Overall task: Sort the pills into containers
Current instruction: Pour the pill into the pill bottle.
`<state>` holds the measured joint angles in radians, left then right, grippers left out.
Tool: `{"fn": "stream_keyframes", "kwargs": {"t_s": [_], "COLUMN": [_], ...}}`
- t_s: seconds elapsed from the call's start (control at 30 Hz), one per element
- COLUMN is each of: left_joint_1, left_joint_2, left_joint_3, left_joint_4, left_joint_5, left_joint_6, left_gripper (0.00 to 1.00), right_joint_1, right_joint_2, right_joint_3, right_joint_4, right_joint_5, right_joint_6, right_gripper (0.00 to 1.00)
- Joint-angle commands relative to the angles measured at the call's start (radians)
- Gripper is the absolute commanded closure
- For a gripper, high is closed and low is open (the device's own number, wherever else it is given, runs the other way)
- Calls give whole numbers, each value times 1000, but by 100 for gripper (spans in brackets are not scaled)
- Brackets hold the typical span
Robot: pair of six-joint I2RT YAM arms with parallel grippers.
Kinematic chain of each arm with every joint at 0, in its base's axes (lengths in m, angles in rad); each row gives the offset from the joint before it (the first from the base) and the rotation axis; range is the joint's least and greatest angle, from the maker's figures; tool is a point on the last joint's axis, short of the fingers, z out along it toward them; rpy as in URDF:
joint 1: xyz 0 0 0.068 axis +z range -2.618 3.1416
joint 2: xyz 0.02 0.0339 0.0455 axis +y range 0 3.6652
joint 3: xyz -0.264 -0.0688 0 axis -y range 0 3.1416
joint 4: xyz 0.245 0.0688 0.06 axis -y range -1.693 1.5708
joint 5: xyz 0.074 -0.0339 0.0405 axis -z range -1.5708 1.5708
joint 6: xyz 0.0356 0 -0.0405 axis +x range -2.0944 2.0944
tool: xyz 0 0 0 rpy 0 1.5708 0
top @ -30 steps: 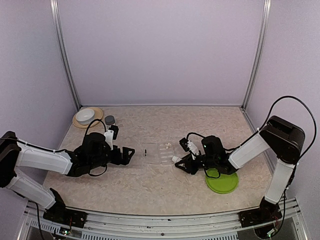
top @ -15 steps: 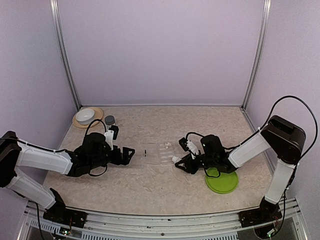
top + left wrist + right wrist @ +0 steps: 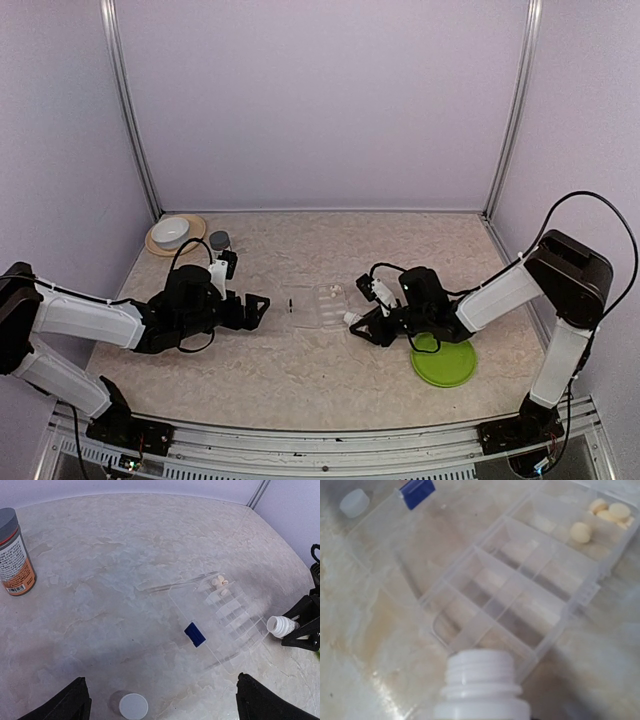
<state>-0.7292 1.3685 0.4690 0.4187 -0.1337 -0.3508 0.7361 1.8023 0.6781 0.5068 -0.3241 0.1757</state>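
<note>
**Right arm holds an uncapped bottle at the edge of the pill box**

The clear compartment box (image 3: 322, 305) lies flat on the marbled tabletop (image 3: 300, 370), about midway between the two arms. A flat clear panel extends from its compartments toward the left arm, and a small dark blue mark (image 3: 194, 634) sits at that panel's edge. A few pale round pills (image 3: 605, 512) lie together in one end compartment, at the far end of the box in the overhead view. The next compartment holds one pill, and the others that show in the right wrist view look bare.

The right end effector (image 3: 360, 322) is pinching a small white bottle (image 3: 482, 690). The bottle is uncapped and tipped over, and its threaded mouth points at the box, just beside the near corner. Partly under this arm's wrist a lime green plate (image 3: 445, 365) lies on the tabletop.

The left end effector (image 3: 258, 310) is spread wide and holds nothing. It hangs low over the tabletop, pointing at the box from the opposite side but well apart from it. A round white cap (image 3: 133, 706) lies on the tabletop between its fingers and the box.

A grey-capped bottle with an orange label (image 3: 15, 555) stands upright behind the left arm. Near it, in the far left corner, a white bowl (image 3: 172, 231) rests on a tan dish (image 3: 152, 244).
</note>
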Motion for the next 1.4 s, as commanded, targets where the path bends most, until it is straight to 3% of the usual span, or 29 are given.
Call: {"fn": "stream_keyframes", "kwargs": {"t_s": [0.0, 1.37], "left_joint_1": [7, 8], "left_joint_2": [4, -6], "left_joint_3": [-8, -10], "left_joint_4": [25, 23], "left_joint_5": [14, 13], "left_joint_6": [1, 1], "left_gripper": [1, 1], "right_joint_1": [-10, 12], "right_joint_2": [-32, -52], "right_joint_3": [24, 147], "right_joint_4": [-48, -300], "right_joint_5": [12, 34], "right_joint_6": [-11, -43], "right_gripper": [100, 100]}}
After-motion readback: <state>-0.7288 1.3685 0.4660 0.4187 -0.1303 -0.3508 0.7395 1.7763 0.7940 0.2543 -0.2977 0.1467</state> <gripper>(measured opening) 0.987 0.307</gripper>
